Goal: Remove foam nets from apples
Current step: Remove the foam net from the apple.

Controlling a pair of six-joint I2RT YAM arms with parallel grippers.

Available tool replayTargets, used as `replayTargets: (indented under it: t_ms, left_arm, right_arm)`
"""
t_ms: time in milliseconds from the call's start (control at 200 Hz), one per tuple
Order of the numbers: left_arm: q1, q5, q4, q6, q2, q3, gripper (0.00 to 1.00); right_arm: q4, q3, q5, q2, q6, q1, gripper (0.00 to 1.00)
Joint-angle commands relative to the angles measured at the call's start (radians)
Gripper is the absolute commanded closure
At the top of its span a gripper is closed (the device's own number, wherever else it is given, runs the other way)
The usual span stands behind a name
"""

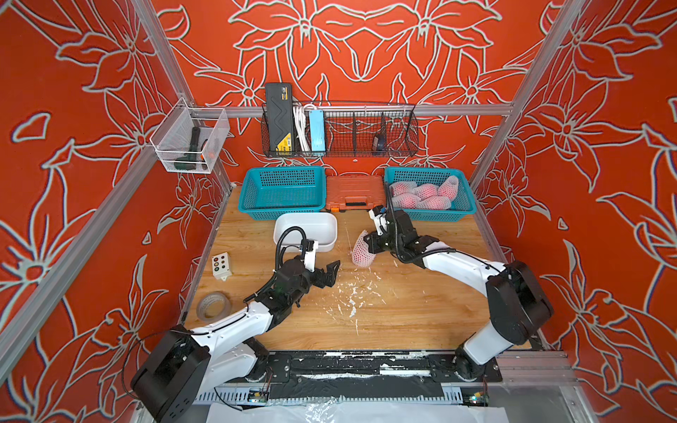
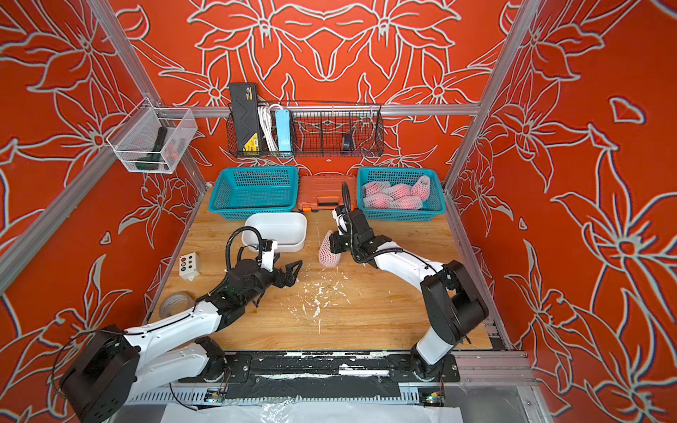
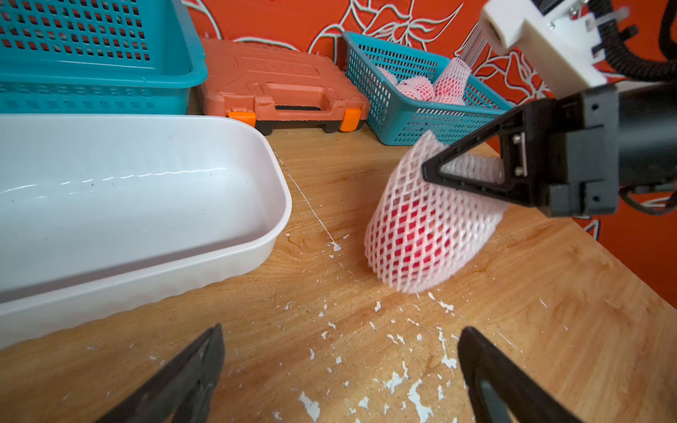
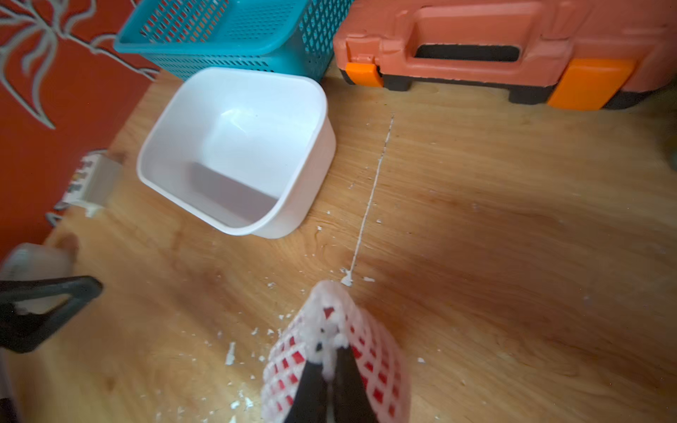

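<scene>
Right gripper [image 1: 367,240] is clamped on the bunched top of one foam net [image 3: 432,234], while the left gripper [image 1: 332,273] hangs spread wide and empty just short of it. On the wooden table [image 1: 403,315], the teal basket [image 1: 465,210] at the back holds the other netted apples [image 1: 421,196], close together. The second basket [image 1: 282,210] and the white tub [image 1: 335,227] stand empty. This apple [image 3: 406,219] hangs over mid-table inside its sleeve, held above the wood by the right gripper. To strip it well, the left jaws should probably close low around the fruit through the mesh and hold it still. The right can then draw the sleeve straight off without tearing it; white flakes [image 1: 351,293] litter the board.
</scene>
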Motion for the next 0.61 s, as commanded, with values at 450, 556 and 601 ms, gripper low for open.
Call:
replayTargets:
  t_ms: [450, 556, 601]
  left_arm:
    - [0.0, -0.017, 0.046, -0.008, 0.016, 0.003, 0.03]
    - [0.0, -0.062, 0.07, -0.037, -0.036, -0.023, 0.03]
    - [0.006, -0.086, 0.058, -0.062, -0.068, -0.027, 0.03]
  right_arm:
    - [0.016, 0.061, -0.079, -0.043, 0.046, -0.024, 1.0]
    - [0.024, 0.12, -0.137, -0.071, 0.112, -0.047, 1.0]
    - [0.025, 0.15, -0.143, -0.084, 0.129, -0.047, 1.0]
